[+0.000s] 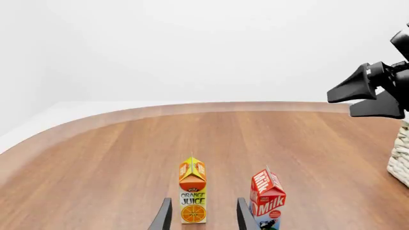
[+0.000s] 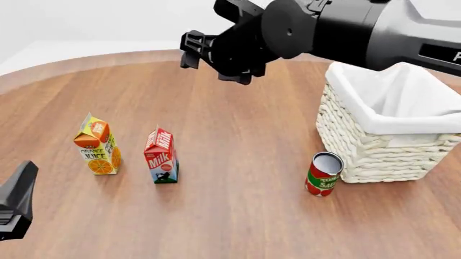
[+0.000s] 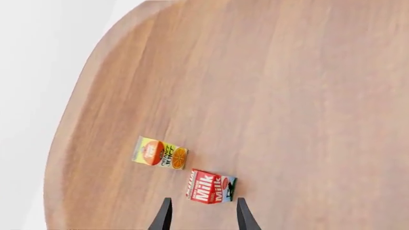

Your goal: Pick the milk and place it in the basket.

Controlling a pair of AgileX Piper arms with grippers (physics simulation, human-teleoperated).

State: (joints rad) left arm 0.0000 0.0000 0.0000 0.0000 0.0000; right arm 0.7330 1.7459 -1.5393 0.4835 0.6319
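Note:
The milk [image 2: 161, 156] is a small red-topped carton standing upright on the wooden table, left of centre. It also shows in the left wrist view [image 1: 267, 196] and the right wrist view [image 3: 211, 187]. The basket [image 2: 367, 151] is a big cream wicker one with a white liner, at the right. My right gripper [image 2: 191, 51] hangs open high over the far middle of the table, well above the milk [image 3: 203, 206]. My left gripper [image 2: 25, 178] is low at the near left, open and empty [image 1: 204, 203], short of the cartons.
An orange juice carton [image 2: 96, 151] stands just left of the milk. A red-green tomato can [image 2: 324, 174] stands upright against the basket's near left corner. The table's curved far edge [image 2: 108, 56] runs along the back.

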